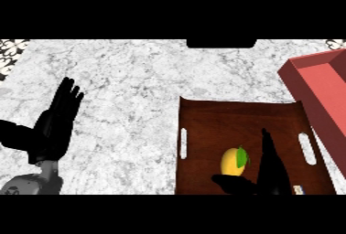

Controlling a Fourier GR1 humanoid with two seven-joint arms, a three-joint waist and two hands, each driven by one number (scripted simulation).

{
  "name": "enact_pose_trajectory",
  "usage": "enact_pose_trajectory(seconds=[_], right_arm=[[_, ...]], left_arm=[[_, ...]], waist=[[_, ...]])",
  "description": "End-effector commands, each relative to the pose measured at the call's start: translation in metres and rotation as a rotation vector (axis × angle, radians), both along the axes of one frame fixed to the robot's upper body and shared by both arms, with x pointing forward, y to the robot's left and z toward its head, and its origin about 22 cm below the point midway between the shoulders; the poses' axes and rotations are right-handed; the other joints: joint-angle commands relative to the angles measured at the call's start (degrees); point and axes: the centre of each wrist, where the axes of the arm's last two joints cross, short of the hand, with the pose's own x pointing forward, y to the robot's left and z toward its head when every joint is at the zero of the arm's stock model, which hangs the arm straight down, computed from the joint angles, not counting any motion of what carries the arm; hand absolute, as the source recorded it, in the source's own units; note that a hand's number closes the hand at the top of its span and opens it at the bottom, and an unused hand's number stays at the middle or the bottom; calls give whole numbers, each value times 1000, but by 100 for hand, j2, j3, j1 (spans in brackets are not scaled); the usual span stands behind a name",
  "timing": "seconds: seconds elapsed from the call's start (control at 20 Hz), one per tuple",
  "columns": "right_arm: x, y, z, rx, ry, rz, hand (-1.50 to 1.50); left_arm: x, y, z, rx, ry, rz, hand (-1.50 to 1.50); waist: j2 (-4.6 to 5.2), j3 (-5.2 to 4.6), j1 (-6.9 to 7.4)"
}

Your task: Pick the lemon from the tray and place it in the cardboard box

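Down at the bottom right of your head view, your right robot hand (269, 176) sits over the dark wooden tray (202, 137), fingers (267, 141) stretched straight up the frame and the thumb (226, 179) sticking out to the left, just under the lemon (232, 162). So that hand is spread open and has hold of nothing. The lemon is still lying on the tray floor, yellow with a little green leaf (242, 156) on its right side, tucked into the corner between your thumb and fingers. Whether the thumb actually touches it or just sits close, can't tell from this angle.

Your tray has slot handles on both sides, the left slot (183, 143) and the right slot (307, 148), and it rests on the white marbled worktop (135, 82). Right next to the tray, on its right, you've got the box (317, 87), which looks reddish pink here, with an open top and running off the right edge of the frame at an angle.

Over on the left side, your left robot hand (54, 125) is just parked above the worktop, well away from the tray, fingers straight and pointing up, holding nothing. A bit of its grey forearm (30, 183) shows at the lower left.
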Motion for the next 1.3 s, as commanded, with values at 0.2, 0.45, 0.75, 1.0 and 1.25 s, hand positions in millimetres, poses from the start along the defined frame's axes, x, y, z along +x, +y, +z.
enact_pose_trajectory(seconds=[0.2, 0.45, 0.75, 1.0, 1.25], right_arm=[[7, -16, 2, 15, 48, -40, -150], [26, -6, -20, 13, 67, -45, -150], [11, 5, -28, -26, 38, 1, 150], [-1, 11, -28, -143, 27, 32, 150], [14, 5, -23, -209, 13, 12, 150]], left_arm=[[-13, -3, -9, 13, -5, -6, 0], [3, -5, -7, 4, 10, -2, 0], [-10, 8, 6, 19, 5, 0, 0], [0, 6, 13, 4, -3, -8, 0], [-7, -10, 6, 2, 8, -3, 0]], waist=[[-4, 0, 5], [3, 0, 3], [-1, 0, 3], [-2, 0, -5], [-2, 0, 2]])
